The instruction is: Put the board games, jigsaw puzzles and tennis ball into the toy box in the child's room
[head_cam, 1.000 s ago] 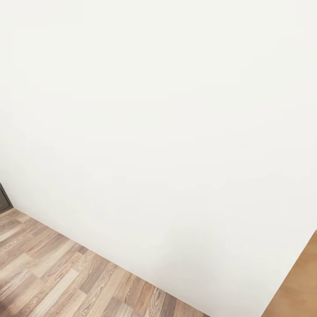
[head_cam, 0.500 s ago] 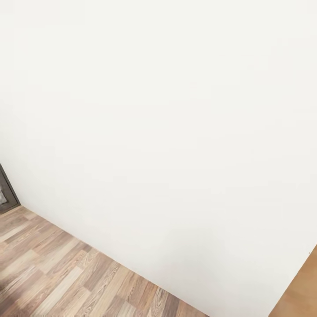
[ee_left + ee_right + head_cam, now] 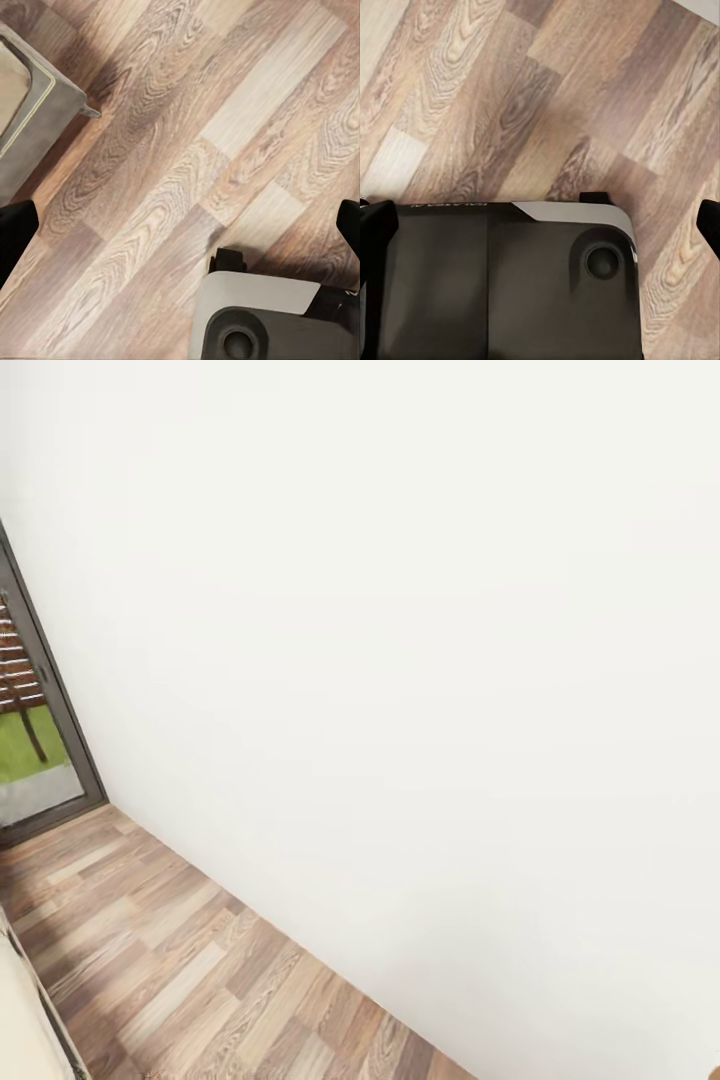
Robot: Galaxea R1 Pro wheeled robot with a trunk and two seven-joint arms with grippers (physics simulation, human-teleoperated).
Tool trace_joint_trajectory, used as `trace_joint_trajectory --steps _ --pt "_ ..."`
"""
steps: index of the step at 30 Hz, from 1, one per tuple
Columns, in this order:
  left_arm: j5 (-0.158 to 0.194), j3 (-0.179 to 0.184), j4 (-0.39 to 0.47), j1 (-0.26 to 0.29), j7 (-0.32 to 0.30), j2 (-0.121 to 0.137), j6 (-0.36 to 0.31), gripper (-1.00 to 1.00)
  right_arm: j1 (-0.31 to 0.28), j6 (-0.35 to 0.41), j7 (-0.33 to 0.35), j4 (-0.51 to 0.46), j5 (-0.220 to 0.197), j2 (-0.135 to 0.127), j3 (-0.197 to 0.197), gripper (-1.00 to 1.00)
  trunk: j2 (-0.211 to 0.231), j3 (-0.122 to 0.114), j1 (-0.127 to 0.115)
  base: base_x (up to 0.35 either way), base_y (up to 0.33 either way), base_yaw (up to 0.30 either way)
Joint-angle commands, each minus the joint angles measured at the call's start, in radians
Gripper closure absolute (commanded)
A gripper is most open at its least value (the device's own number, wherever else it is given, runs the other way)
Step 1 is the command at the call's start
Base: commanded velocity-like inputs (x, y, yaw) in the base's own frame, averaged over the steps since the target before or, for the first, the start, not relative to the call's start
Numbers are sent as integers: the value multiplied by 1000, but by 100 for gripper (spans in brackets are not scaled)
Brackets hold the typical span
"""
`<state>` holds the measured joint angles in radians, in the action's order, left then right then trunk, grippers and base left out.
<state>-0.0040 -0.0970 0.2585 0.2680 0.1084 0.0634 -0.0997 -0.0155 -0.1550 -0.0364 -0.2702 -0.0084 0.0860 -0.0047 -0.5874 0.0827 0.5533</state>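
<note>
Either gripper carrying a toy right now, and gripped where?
Nothing is held. The left gripper and the right gripper both stand open, fingertips wide apart, with just wood floor and part of the robot base between them.

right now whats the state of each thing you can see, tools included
left tool: open, empty, fingertips wide apart above the wood floor
right tool: open, empty, over the robot base
glass door: looks shut, grass showing behind the pane
white wall: bare
grey furniture: standing on the floor, one leg showing
</note>
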Motion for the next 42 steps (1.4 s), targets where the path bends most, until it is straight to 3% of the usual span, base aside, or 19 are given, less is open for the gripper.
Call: trace_joint_trajectory --steps 1,11,19,34,39,42 --pt "0 -4 -2 1 1 -3 3 -100 0 -3 -5 0 0 1 0 -100 -2 2 0 -129 -48 286" --pt "-1 -4 -11 0 3 -33 29 -100 0 -4 -9 0 5 3 3 -100 -2 2 0 -107 -87 287" --pt "-1 -4 -11 0 4 -45 32 -100 0 -4 -10 0 5 3 3 -100 54 -23 -30 -7 -7 287" --pt "8 -12 -4 0 -4 -38 29 -100 0 -5 -4 -16 1 2 2 -100 159 -70 -88 -1 0 288" --pt "10 -15 16 3 -71 -28 4 -100 0 38 -1 -112 -4 3 1 -100 187 -83 -103 0 0 288" --pt "11 -16 61 6 -132 -14 -62 -100 0 115 -1 -193 -6 3 2 -100 187 -83 -103 0 0 289"
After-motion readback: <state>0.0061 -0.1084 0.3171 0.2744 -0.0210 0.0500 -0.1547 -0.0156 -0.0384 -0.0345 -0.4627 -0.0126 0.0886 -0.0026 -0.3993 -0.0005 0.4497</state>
